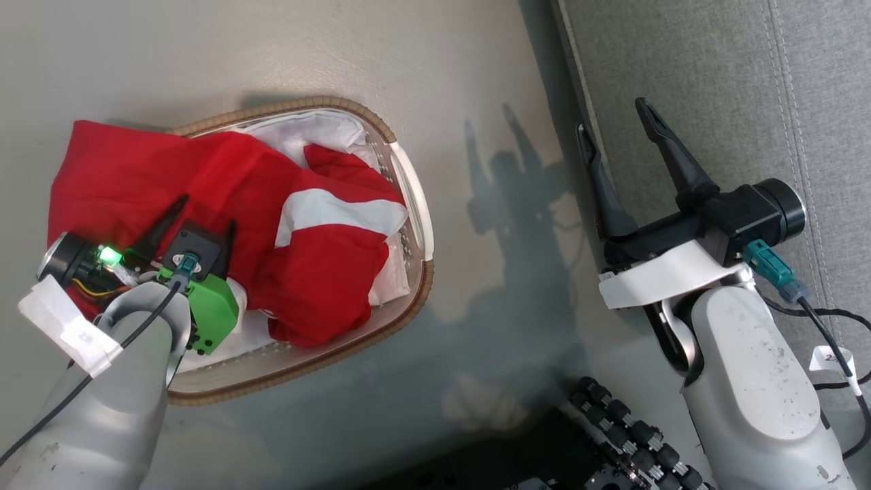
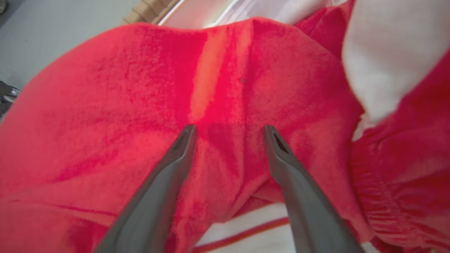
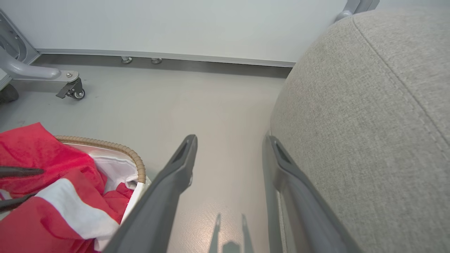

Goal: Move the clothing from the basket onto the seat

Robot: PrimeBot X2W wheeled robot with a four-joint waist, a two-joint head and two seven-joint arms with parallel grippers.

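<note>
The red clothing [image 1: 224,197] with a white panel fills the white basket [image 1: 416,204] on the floor, and part of it hangs over the basket's left rim. My left gripper [image 1: 207,214] is open just above the pile. In the left wrist view the left gripper [image 2: 229,128] has its tips at the red fabric [image 2: 140,88], with a fold between the fingers but not pinched. My right gripper [image 1: 612,116] is open and holds nothing, beside the front edge of the grey seat [image 1: 735,82]. In its own view the right gripper [image 3: 231,138] hangs over bare floor, with the seat [image 3: 369,123] to the right.
The white liner [image 1: 320,133] shows at the basket's far end. A strip of grey floor [image 1: 490,286] separates basket and seat. My base's black rollers [image 1: 626,422] sit at the bottom. A grey frame on a caster [image 3: 74,89] stands near the wall.
</note>
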